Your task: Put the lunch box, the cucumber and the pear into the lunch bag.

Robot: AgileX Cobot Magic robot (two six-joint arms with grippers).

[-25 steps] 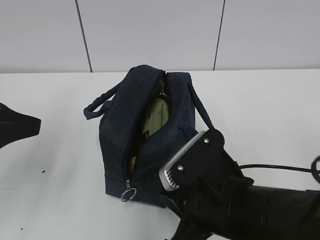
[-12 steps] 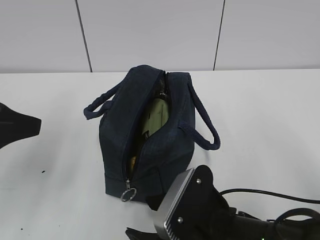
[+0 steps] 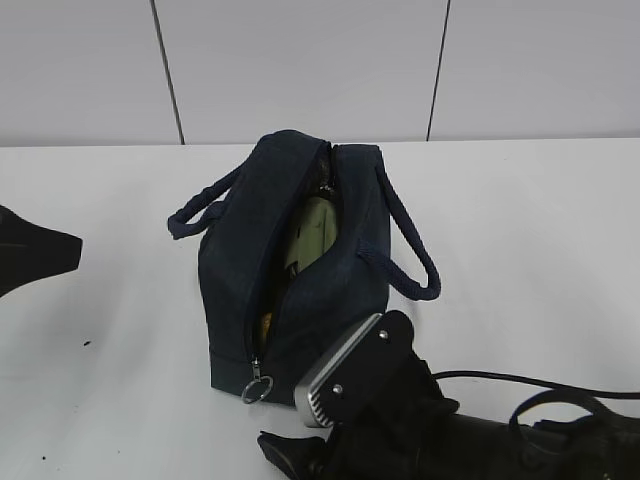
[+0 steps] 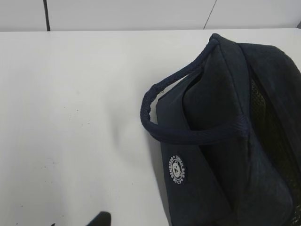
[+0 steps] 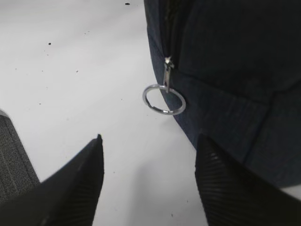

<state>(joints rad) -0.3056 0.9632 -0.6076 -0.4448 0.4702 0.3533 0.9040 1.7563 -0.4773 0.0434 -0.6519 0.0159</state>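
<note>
The right gripper (image 5: 148, 181) stands with jaws spread and empty, the silver ring pull (image 5: 163, 99) just ahead of its tips. The dark navy fabric lunch bag (image 3: 300, 260) sits beyond, unzipped, the pale green-lidded lunch box (image 3: 312, 230) and a yellow sliver, likely the pear (image 3: 267, 321), inside; the cucumber is hidden. A sloppy approach could push the ring aside or drag the bag. The left gripper is still, partly open above the table

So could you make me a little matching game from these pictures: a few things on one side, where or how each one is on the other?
Things:
1. lunch box
2. pear
3. zipper ring
4. right pincer

States:
A. hanging at the lunch bag's near end
B. open, empty, just short of the ring
C. pale green, showing through the bag's opening
D. yellow sliver low in the opening

Pairs: 1-C, 2-D, 3-A, 4-B
</note>
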